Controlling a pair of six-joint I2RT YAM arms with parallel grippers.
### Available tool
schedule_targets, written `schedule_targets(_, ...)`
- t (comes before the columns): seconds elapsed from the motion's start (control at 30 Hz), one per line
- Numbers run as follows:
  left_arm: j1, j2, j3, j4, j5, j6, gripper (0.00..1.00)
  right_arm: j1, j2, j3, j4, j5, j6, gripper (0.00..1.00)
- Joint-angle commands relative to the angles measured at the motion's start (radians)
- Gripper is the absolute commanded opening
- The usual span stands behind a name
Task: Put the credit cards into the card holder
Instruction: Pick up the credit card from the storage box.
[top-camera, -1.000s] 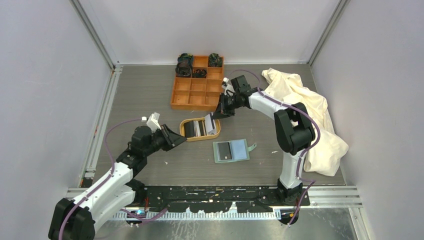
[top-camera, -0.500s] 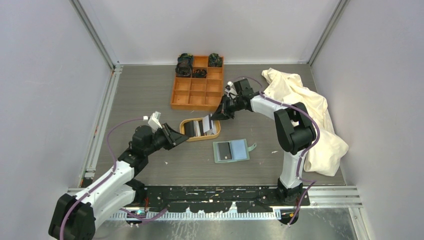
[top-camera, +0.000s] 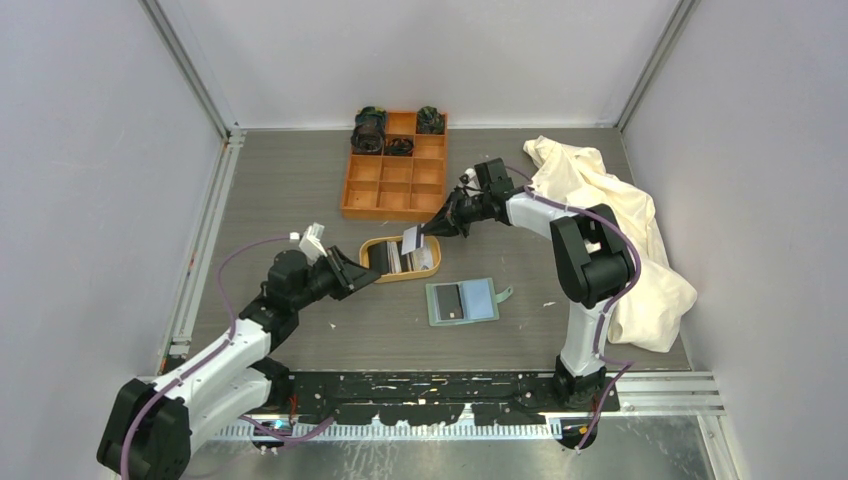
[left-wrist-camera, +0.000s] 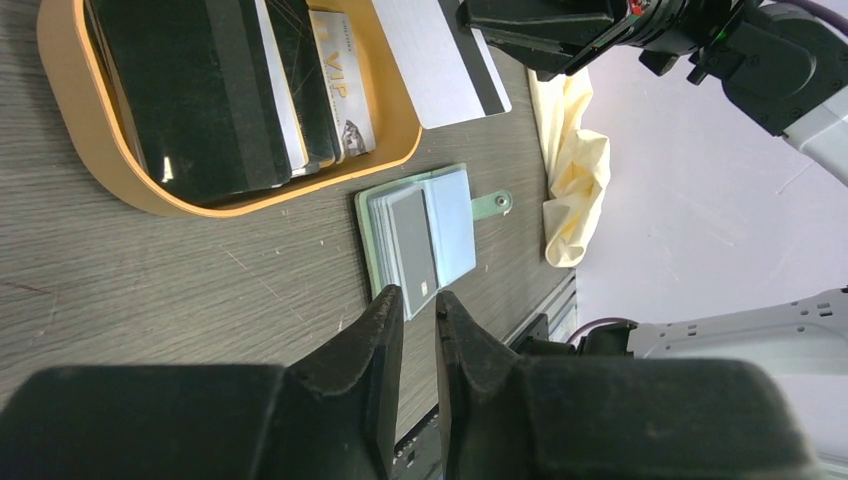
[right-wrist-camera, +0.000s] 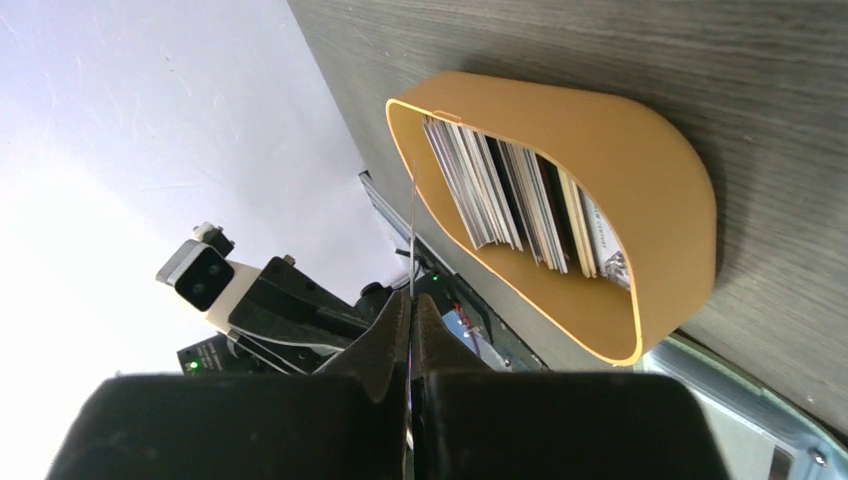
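The tan oval tray (top-camera: 400, 272) holds several credit cards (left-wrist-camera: 230, 90) standing on edge; they also show in the right wrist view (right-wrist-camera: 510, 195). My right gripper (top-camera: 430, 229) is shut on one white card with a dark stripe (top-camera: 411, 238) and holds it above the tray's far right end; this card shows flat in the left wrist view (left-wrist-camera: 440, 60) and edge-on in the right wrist view (right-wrist-camera: 412, 230). The sage-green card holder (top-camera: 462, 301) lies open on the table in front of the tray, with cards in its pockets (left-wrist-camera: 420, 245). My left gripper (top-camera: 368, 280) is empty left of the tray, its jaws a narrow slit apart.
An orange many-compartment box (top-camera: 395, 170) stands behind the tray, with dark items in its back cells. A cream cloth (top-camera: 610, 225) is heaped at the right. Aluminium rails run along the table's left edge and front edge.
My right gripper has drawn the white card up and a little left over the tray, and its wrist has tilted. My left gripper has edged slightly towards the tray.
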Motion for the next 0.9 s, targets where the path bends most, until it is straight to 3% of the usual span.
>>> schedule_targets(0.0, -0.01, 0.015, 0.015, 0.093, 0.005, -0.026, 0.2, -0.002, -0.03, -0.008, 0.07, -0.059, 0.076, 0.01)
schedule_targets(0.27, -0.019, 0.034, 0.006, 0.156, 0.011, -0.059, 0.22, -0.001, -0.047, -0.021, 0.113, -0.081, 0.101, 0.01)
schedule_targets(0.57, -0.037, 0.085, -0.076, 0.493, 0.043, -0.233, 0.45, -0.003, -0.167, -0.065, 0.218, -0.228, -0.206, 0.01)
schedule_targets(0.73, -0.096, 0.063, -0.051, 0.523, 0.018, -0.188, 0.56, -0.004, -0.264, -0.138, 0.296, -0.287, -0.284, 0.01)
schedule_targets(0.87, -0.117, 0.051, -0.065, 0.576, -0.004, -0.13, 0.59, -0.005, -0.339, -0.195, 0.359, -0.321, -0.319, 0.01)
